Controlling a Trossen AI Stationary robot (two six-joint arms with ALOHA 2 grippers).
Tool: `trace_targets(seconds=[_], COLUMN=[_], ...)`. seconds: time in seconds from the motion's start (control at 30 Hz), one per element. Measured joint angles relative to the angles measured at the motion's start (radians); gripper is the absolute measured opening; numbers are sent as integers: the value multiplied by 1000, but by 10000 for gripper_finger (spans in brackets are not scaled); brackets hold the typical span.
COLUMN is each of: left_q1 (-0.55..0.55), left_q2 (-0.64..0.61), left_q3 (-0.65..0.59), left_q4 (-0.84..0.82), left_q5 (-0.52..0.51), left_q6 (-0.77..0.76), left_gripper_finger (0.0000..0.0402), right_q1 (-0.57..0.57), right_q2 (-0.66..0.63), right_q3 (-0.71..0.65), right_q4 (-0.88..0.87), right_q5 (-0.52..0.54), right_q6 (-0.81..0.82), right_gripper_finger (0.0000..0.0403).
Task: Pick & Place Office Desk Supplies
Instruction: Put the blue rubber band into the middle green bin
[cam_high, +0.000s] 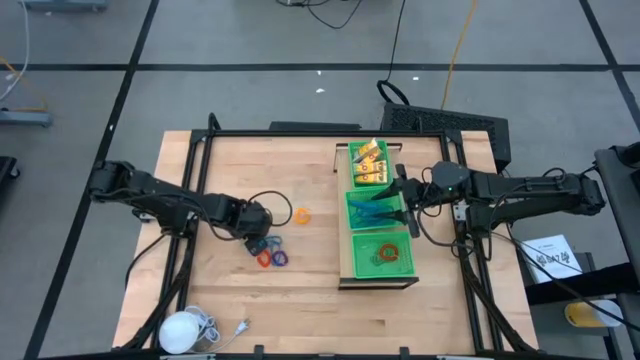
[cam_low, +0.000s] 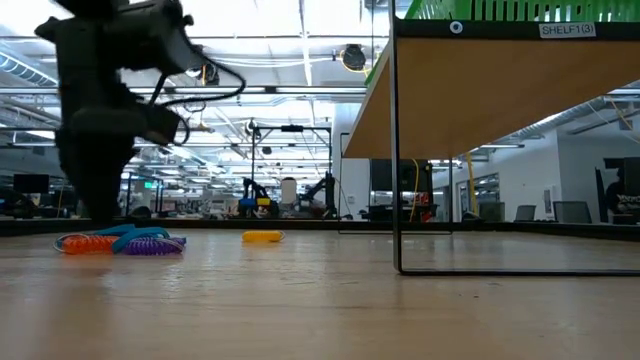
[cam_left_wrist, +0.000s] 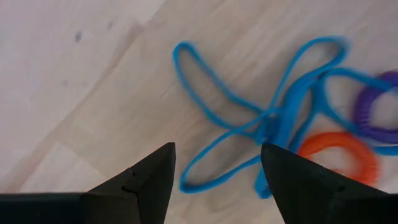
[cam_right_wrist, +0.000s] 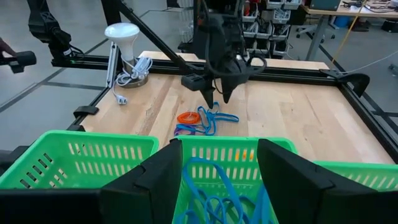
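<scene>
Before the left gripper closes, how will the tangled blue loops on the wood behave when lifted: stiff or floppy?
Probably floppy: the blue loops are thin strands lying flat in bent, crossing curves. They look light, so a small pinch should lift them. Since they overlap the orange ring and purple ring, those may be dragged along. The left gripper stands open just above them.

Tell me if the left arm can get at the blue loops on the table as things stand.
Probably yes. The left gripper hangs open right over the blue loops, its fingers either side of a strand, with nothing between. The purple ring and orange ring lie tangled alongside and could come along.
</scene>
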Motion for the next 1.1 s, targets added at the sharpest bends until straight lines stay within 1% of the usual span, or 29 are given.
trace_targets(seconds=[0.17,0.3,0.37,0.53,0.67,0.77,0.93,1.1], left_q1=[-3,-3,-3,-4,-7,-9,-10,-10], left_q2=[0,0,0,-4,-3,-2,-2,-2], left_q3=[-54,-86,-100,-135,-155,-156,-154,-153], left_q4=[14,14,17,112,210,238,244,246], left_q5=[-5,-56,-76,-79,-58,-49,-35,-46], left_q6=[-5,18,29,51,151,198,222,220], left_gripper_finger=[248,245,236,186,132,88,13,9], right_q1=[0,0,0,0,0,0,0,0], right_q2=[0,0,0,0,0,0,0,0], right_q3=[0,0,0,0,0,0,0,0], right_q4=[0,0,0,0,0,0,-4,-4], right_q5=[0,0,0,0,0,0,0,0], right_q6=[-15,-16,-16,-16,-17,-17,-16,-16], right_gripper_finger=[197,194,194,193,192,193,191,188])
